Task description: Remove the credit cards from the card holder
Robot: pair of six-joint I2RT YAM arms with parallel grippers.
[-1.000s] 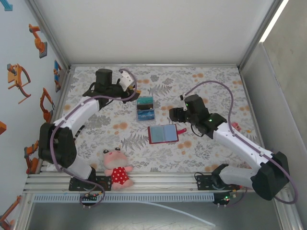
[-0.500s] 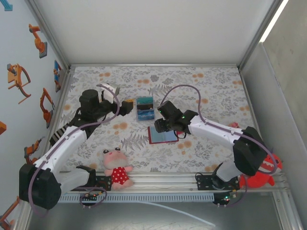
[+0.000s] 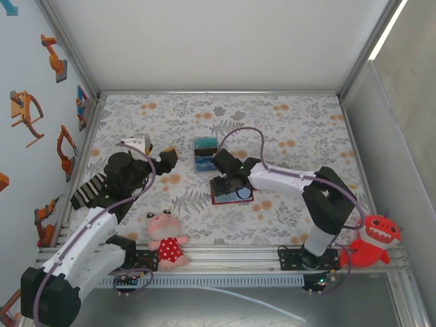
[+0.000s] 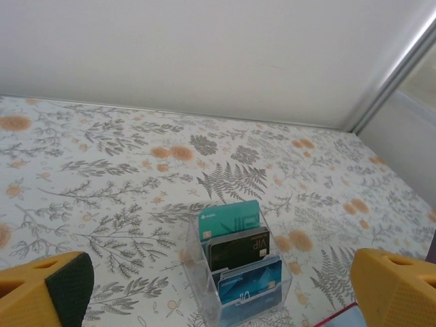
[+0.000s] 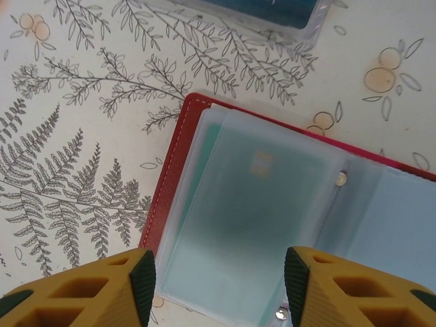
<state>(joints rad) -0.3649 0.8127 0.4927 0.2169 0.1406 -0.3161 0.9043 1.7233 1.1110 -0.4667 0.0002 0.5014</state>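
Right end effector sits low over the wallet. Its fingers are part-open with nothing clamped between them. In the wrist view both yellow fingers are at the bottom of frame, straddling the wallet's left page. Can't tell if the tips touch the sleeve.

Wallet lies open and flat on the desk, centre of the overhead frame, red edge showing around frosted sleeves. Teal card sits in the left sleeve, chip visible through the plastic. Right page shows pale blue through its sleeve; can't tell if that's a card.

Clear stand is just above the wallet in the overhead frame, close but not touching. Left wrist view shows three cards upright in it: teal at the back, black in the middle, blue in front.

Left end effector is wide open and empty. It's left of the stand in the overhead frame, well apart from the wallet, facing the stand.

Pink-faced plush in a red dress lies at the near desk edge, lower left of centre. Red plush is at lower right, by the right arm's base.
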